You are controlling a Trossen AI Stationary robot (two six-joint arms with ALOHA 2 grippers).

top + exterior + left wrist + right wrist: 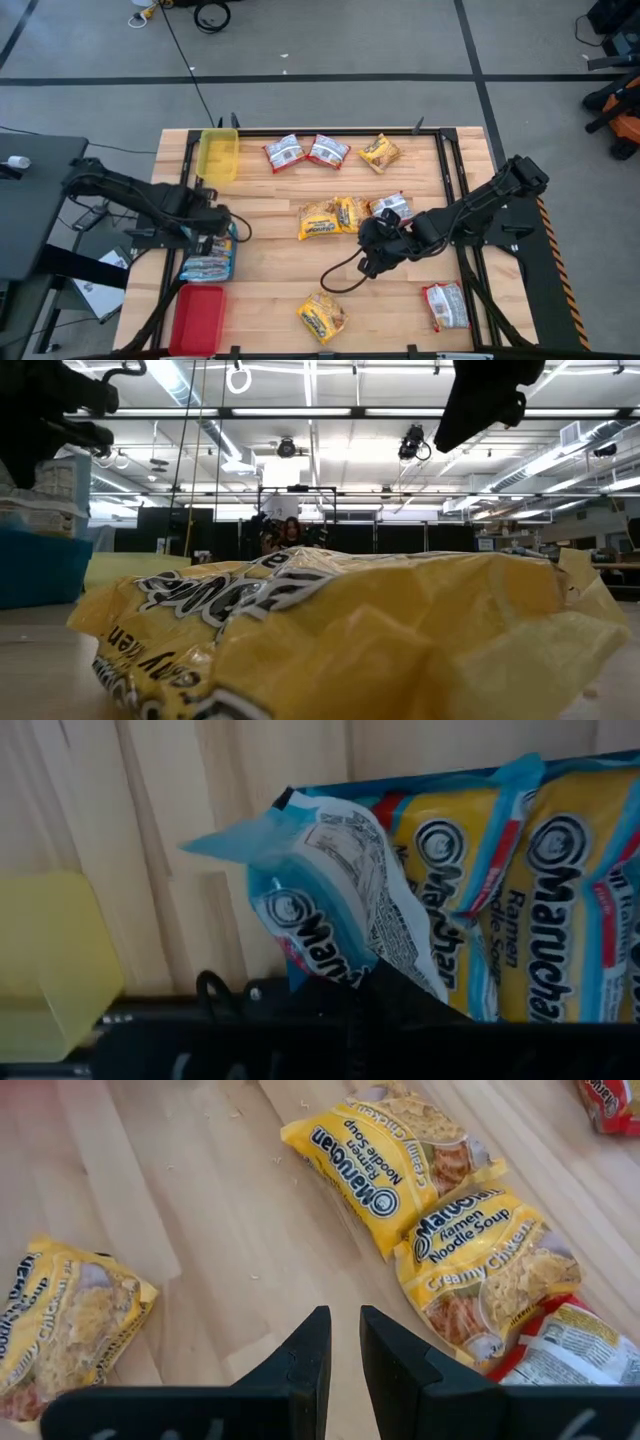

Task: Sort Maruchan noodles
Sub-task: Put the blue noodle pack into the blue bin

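My left gripper hangs over the blue tray at the table's left and is shut on a pale blue-white Maruchan packet. The tray holds several yellow-and-blue packets. My right gripper hovers open over bare wood right of centre, nothing between its fingers. Beside it lie two yellow packets and a red-and-white one. Another yellow packet lies flat near the front edge. My left gripper pinches one end of the pale blue-white packet between its two fingers, which point down from above. The dark fingers hide the exact spot. The packet is crumpled and hangs over the tray; I cannot tell whether it touches the packets below.
A yellow tray stands at the far left and a red tray at the near left. Two red-and-white packets and a yellow one lie along the far edge. A red packet lies near right.
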